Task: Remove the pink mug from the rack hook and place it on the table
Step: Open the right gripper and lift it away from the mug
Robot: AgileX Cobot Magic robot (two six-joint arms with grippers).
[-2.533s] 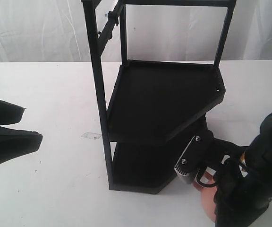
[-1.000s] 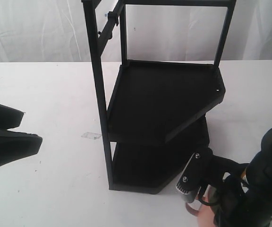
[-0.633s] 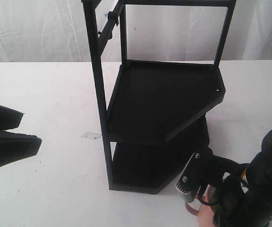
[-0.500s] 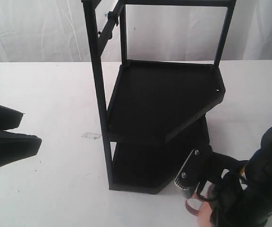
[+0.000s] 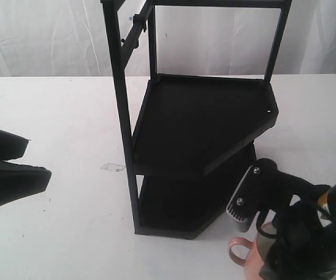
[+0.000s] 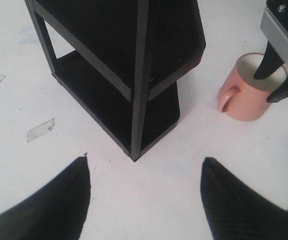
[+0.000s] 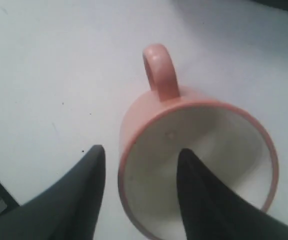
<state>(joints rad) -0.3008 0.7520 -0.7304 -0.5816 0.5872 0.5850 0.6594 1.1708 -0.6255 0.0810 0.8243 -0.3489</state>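
The pink mug [image 5: 247, 263] stands upright on the white table [image 5: 57, 105], just off the front right corner of the black rack [image 5: 203, 122], its handle toward the left. My right gripper [image 7: 141, 150] hovers open over the pink mug [image 7: 214, 145]: one finger is outside the rim and one inside, neither touching the wall. The left wrist view shows the pink mug [image 6: 244, 97] with the right gripper [image 6: 276, 80] above it. The rack hook [image 5: 137, 22] on the upper bar is bare. My left gripper [image 6: 145, 160] is open and empty, well above the table at the left [image 5: 38, 156].
The rack's two black shelves fill the middle of the table, its near corner post [image 6: 136, 145] close in front of the left gripper. A small scrap of clear tape [image 5: 112, 167] lies on the table left of the rack. White curtains hang behind.
The right gripper has let go of the mug. The mug now stands on the table with its handle showing. The left arm has stayed put.
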